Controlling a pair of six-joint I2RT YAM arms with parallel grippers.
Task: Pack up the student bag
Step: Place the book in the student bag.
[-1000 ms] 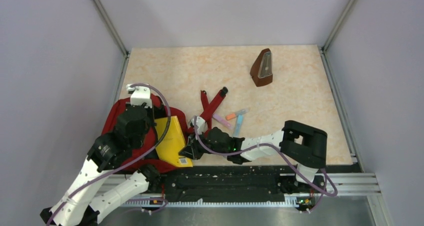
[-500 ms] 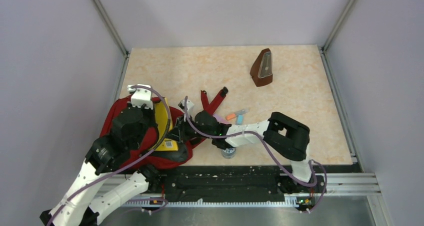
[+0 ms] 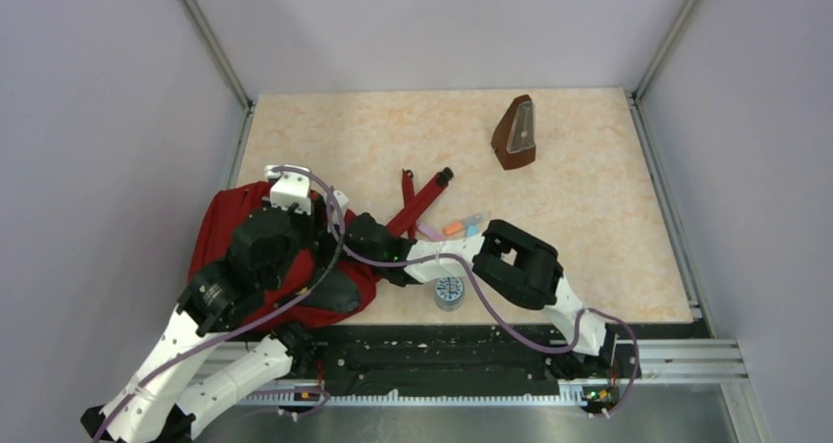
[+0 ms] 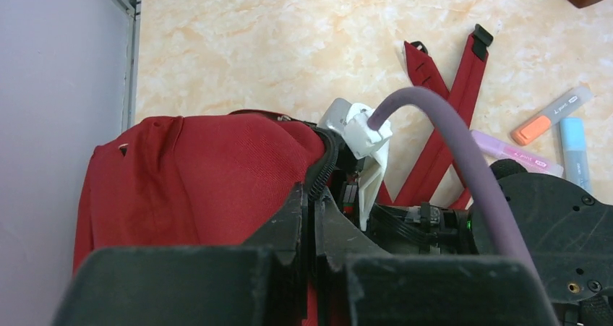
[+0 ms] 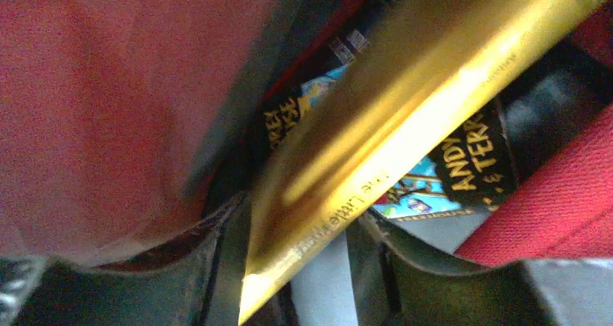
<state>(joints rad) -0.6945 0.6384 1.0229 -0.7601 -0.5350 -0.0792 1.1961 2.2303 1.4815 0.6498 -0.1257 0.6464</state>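
Since a second earlier, the yellow book [image 5: 376, 131] had been carried from its place on top of the student bag [image 3: 221, 237] into the bag's opening, so that none of it was seen from the top camera. The right arm had been swung leftward with it, and a round blue-and-white disc [image 3: 449, 291], hidden a second before, was left uncovered near the table's [image 3: 589, 207] near edge. The bag itself was found at the near left of the table, against the left edge. The left gripper [image 4: 312, 199] was clenched on the bag's black zippered rim, by which the opening was held up. The right gripper [image 5: 296, 228] was buried in the opening and was letting go of the yellow book. One bag was counted, with two red straps [image 4: 434, 87] crossed on the table to its right and farther back. Two books were seen inside it: the yellow one and a second book [image 5: 419, 192] with a colourful cover behind it. Three highlighters lay close together right of the straps: one orange-capped [image 4: 553, 115], one blue [image 4: 578, 152] and one purple [image 4: 517, 152]. One brown metronome [image 3: 516, 132] stood far right, well apart from the rest.
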